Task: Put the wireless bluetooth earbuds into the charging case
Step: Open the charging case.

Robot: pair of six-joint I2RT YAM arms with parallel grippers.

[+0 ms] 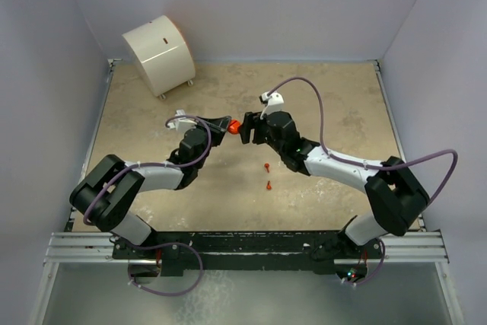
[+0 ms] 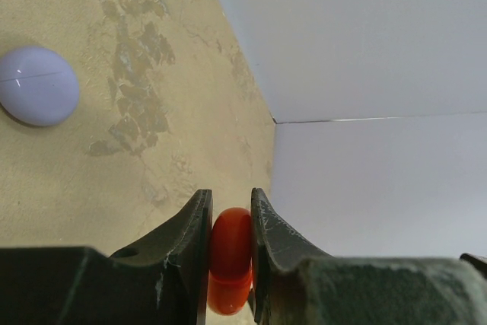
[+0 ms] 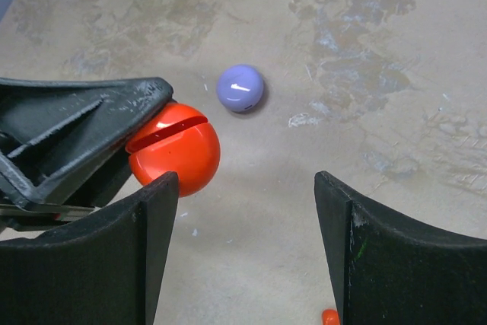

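Overhead, my left gripper (image 1: pixel 227 125) clamped the red-orange case (image 1: pixel 235 126); my right gripper (image 1: pixel 246 131) gaped empty just beside it, nearer the two red-orange earbuds (image 1: pixel 267 166) lying at its five o'clock.

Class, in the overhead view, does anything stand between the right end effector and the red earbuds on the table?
Nothing visible does. The red earbuds lie on the table near the open right end effector; the red case is clamped in the left end effector, aside.
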